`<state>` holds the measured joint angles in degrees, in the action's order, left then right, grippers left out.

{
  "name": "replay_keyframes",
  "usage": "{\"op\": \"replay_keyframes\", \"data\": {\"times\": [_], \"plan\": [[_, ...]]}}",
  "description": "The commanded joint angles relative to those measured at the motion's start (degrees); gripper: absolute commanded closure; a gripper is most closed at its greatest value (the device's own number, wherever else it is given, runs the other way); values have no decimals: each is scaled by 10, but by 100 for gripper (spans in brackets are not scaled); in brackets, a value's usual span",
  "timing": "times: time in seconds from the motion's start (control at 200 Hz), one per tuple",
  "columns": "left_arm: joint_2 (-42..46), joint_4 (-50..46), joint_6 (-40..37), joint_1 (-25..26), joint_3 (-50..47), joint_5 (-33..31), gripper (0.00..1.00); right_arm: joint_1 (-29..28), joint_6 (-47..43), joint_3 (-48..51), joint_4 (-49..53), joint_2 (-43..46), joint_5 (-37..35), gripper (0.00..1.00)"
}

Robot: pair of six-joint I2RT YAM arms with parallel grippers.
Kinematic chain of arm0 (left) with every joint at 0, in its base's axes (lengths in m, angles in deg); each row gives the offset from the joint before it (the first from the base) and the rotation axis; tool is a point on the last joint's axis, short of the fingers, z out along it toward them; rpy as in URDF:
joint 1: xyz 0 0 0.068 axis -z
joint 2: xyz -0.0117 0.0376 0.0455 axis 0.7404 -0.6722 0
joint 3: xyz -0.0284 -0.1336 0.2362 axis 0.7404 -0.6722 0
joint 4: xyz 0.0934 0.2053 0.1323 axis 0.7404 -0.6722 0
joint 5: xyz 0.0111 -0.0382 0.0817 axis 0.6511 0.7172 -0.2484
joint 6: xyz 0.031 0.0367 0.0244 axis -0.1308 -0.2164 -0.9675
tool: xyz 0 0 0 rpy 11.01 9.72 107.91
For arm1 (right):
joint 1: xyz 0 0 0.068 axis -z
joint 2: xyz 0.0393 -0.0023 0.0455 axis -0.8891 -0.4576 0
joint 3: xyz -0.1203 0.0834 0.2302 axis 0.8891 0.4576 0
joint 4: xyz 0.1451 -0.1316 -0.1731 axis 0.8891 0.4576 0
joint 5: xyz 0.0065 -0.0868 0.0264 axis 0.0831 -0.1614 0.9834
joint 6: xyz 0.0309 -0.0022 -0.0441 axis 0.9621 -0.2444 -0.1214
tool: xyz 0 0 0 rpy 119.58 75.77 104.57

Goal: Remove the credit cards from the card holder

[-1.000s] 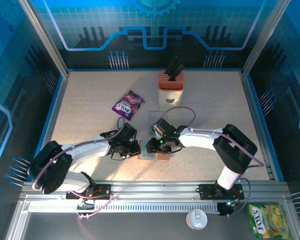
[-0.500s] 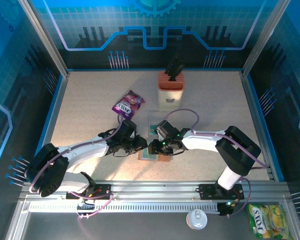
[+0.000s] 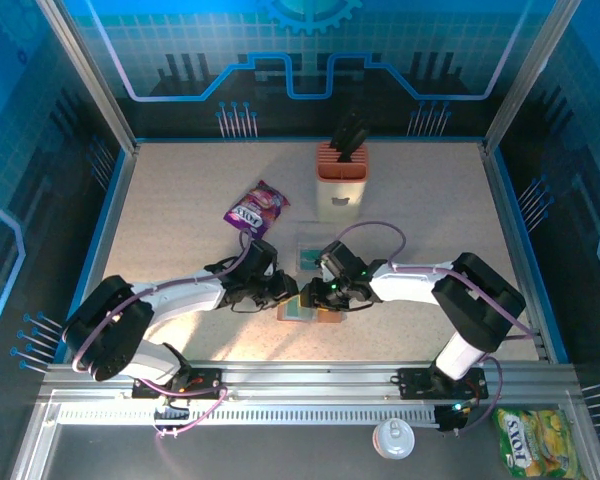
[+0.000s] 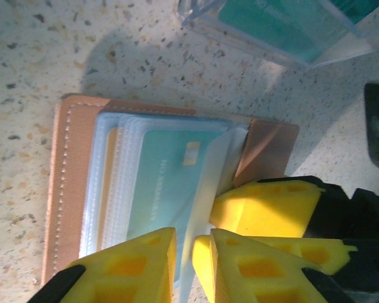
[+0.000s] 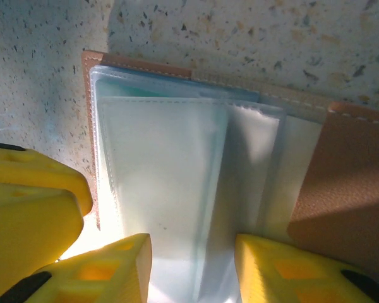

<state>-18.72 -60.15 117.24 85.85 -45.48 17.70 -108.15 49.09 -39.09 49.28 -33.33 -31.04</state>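
Left gripper (image 4: pixel 184 245) nearly closed, pinching a clear sleeve leaf (image 4: pixel 210 189) of the open card holder (image 4: pixel 69 164) on the worktop (image 4: pixel 44 50); right gripper (image 5: pixel 192 255) half-spread astride its sleeves.

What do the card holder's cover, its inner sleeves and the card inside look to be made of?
The card holder: its cover looks like tan leather or imitation, matte, grained, with a stitched edge. The sleeves: thin clear plastic, glossy, see-through, catching glare, with welded seams. The card: probably stiff plastic, teal, smooth, with printed lettering and a small gold patch.
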Motion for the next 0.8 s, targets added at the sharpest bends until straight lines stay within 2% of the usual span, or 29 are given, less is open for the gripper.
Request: {"op": "replay_keyframes", "data": {"times": [0.0, 0.795], "plan": [[-5, 29, 12, -2, -8, 18, 77, 6, 13, 18, -6, 1, 2, 59], [-37, 71, 25, -2, -17, 35, 84, 9, 23, 30, -37, 20, 12, 64]]}}
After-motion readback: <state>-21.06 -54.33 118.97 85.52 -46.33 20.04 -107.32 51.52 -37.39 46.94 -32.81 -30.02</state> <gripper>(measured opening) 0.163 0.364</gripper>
